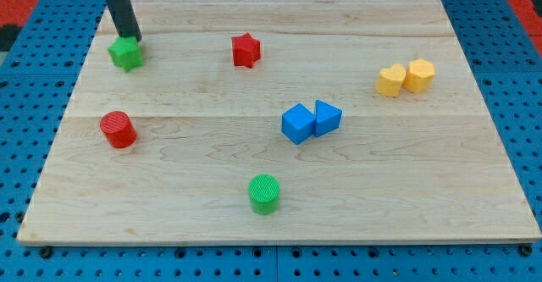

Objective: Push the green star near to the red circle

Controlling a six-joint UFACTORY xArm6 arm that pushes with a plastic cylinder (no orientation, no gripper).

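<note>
The green star (125,54) lies near the view's top left of the wooden board (169,206). My tip (131,38) touches the star's top edge, on its upper side. The red circle (118,129) lies below the star, at the view's left, about a quarter of the board's height away from it.
A red star (246,50) lies at the top middle. Two blue blocks (310,121) touch each other right of centre. Two yellow blocks (406,78) touch at the right. A green circle (264,194) lies at the bottom middle.
</note>
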